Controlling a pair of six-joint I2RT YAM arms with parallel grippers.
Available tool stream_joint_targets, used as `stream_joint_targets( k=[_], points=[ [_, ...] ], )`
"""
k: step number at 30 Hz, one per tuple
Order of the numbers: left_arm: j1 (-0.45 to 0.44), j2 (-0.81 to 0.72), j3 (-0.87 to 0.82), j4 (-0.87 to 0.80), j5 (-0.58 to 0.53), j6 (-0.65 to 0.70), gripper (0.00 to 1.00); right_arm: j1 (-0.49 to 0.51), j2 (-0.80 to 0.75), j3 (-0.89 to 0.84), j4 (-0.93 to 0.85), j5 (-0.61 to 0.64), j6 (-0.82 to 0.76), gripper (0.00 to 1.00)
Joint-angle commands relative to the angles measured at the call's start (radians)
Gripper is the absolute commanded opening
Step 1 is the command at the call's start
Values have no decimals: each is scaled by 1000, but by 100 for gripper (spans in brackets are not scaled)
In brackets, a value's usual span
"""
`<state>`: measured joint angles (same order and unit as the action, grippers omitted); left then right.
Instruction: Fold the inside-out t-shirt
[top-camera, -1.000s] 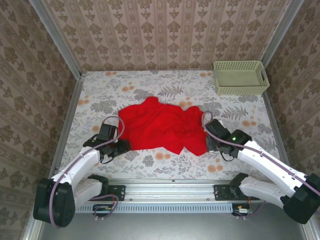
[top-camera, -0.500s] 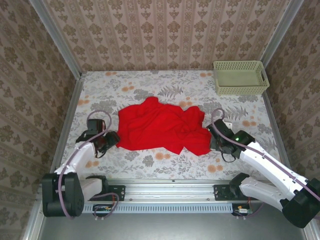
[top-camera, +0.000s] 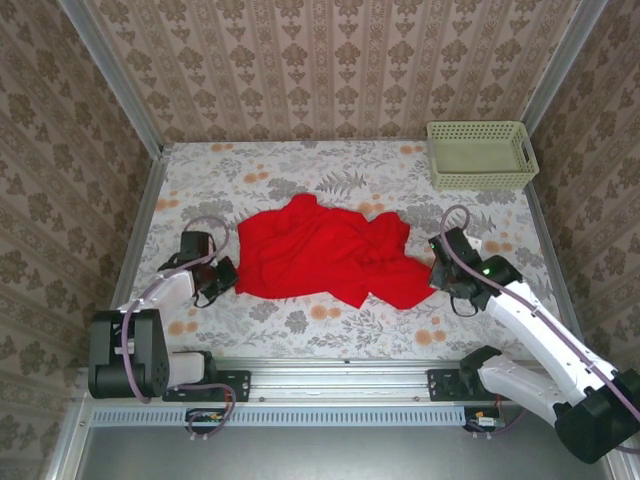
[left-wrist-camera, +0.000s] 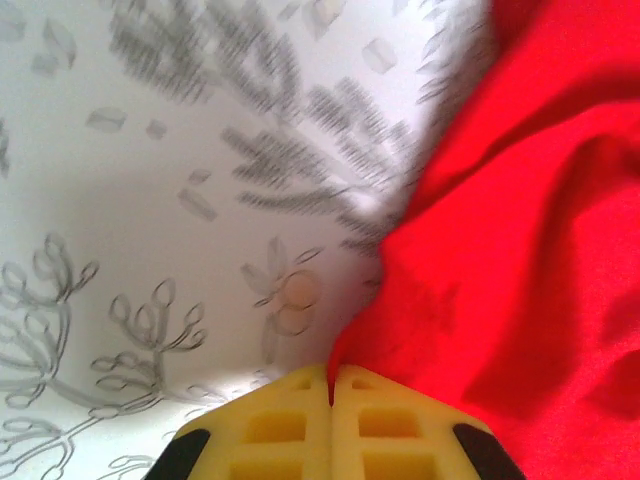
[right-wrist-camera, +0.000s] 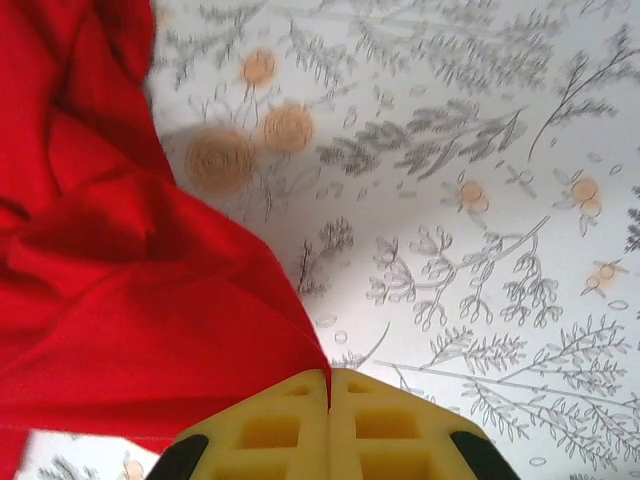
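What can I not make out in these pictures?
Top view: t-shirt collar and sleeves, lost in its own folds.
Left wrist view: table print blurred; left gripper cut by the bottom edge.
Right wrist view: right gripper cut likewise; t-shirt runs off the left edge.

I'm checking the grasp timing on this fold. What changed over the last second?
The left gripper drew back to the left, then closed on the left edge of the t-shirt. The right gripper, shut on the right corner throughout, moved right and drew that corner outward. The middle of the t-shirt and the basket stayed put.
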<state>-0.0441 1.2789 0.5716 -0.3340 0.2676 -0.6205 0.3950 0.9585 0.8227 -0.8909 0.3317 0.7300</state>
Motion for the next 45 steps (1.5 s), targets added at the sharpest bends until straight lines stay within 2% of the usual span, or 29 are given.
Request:
stream_joint_targets(
  k=[1,4,6,9,12,14,19,23,26,32,36,39,41,45],
  points=[
    [9,-67,145,-52,27,47,0,-57,14,133,11,28,-100,0],
    [9,-177,270,-73,28,72,0,-82,22,285,4,106,-180,0],
    [8,-274,320,-25,39,81,0,-88,23,388,0,167,-238,0],
    [6,-419,310,144,98,85,0,-93,33,544,-5,249,-321,0],
    [7,-473,223,363,207,27,0,-93,52,667,2,278,-387,0],
    [6,-447,181,416,222,-1,0,-94,58,704,18,286,-410,0],
    [15,-254,205,233,113,68,0,-91,80,663,48,208,-438,0],
    [32,-77,201,307,215,51,0,-64,113,549,70,111,-429,0],
    [27,82,246,345,248,39,0,-40,156,496,91,101,-423,0],
    [41,387,412,311,235,45,3,-45,235,567,82,139,-434,0],
    [44,441,419,356,249,27,6,-48,265,601,86,123,-448,0],
    [51,426,398,382,261,3,0,-45,268,593,89,80,-443,0],
    [68,384,365,399,252,-28,0,-29,250,570,93,54,-441,0],
    [118,283,326,372,231,-63,0,116,247,540,65,105,-424,0]
  ],
)
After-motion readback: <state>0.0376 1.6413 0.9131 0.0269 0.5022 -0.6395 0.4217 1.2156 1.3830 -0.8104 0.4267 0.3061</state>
